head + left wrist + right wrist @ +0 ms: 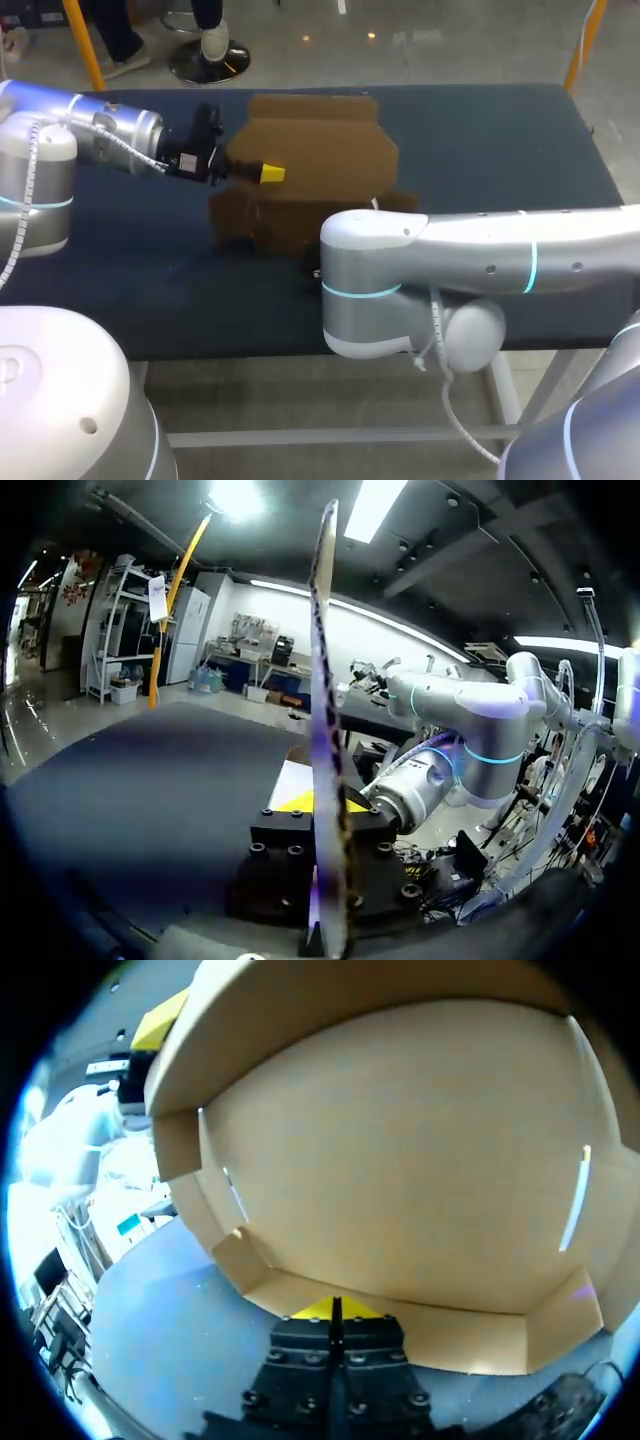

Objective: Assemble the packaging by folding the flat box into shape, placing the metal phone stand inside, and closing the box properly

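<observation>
So the brown cardboard box (320, 150) sits around the middle of the counter (500, 140), partly folded up. The left hand (325, 802) is pinching one of the box's panels, which stands edge-on between its yellow tips. The right hand (335, 1308) has its fingers pressed together with nothing between them, right at the box's lower flap. The right arm (480, 255) covers the box's near side from above.

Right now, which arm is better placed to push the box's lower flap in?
Probably right: the right gripper, shut, sits at the lower flap; the left gripper is clamped on the box, holding it.
</observation>
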`<state>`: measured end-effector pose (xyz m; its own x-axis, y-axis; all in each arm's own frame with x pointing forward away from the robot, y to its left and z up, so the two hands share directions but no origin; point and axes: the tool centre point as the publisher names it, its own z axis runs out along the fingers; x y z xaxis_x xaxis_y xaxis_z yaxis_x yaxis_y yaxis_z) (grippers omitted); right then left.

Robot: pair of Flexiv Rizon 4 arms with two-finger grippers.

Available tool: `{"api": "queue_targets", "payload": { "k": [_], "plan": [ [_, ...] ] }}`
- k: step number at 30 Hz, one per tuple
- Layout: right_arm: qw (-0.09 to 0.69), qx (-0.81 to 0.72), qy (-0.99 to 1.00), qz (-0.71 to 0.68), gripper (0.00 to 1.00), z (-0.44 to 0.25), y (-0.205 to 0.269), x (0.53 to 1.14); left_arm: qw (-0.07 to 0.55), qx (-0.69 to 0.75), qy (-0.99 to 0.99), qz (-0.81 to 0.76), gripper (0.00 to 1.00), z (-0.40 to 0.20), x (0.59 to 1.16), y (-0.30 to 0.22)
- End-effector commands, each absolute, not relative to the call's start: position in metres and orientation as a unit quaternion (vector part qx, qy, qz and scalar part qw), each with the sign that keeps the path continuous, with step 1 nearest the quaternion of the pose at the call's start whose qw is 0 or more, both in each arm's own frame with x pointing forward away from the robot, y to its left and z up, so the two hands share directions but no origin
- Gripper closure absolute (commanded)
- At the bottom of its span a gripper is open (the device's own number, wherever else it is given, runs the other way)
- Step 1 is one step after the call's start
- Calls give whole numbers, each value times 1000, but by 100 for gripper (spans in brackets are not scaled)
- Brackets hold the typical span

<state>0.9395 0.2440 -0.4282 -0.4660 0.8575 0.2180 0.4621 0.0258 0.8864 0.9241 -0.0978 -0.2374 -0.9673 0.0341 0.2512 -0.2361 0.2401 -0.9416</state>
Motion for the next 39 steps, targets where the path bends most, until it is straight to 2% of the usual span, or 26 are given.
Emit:
{"api": "queue_targets", "payload": {
  "k": [1, 39],
  "plan": [
    [198, 480, 688, 507, 100, -433, 249, 940, 115, 63, -779, 613, 100, -243, 928, -97],
    [198, 480, 688, 507, 100, -433, 249, 940, 108, 56, -793, 597, 100, -242, 921, -97]
  ]
}}
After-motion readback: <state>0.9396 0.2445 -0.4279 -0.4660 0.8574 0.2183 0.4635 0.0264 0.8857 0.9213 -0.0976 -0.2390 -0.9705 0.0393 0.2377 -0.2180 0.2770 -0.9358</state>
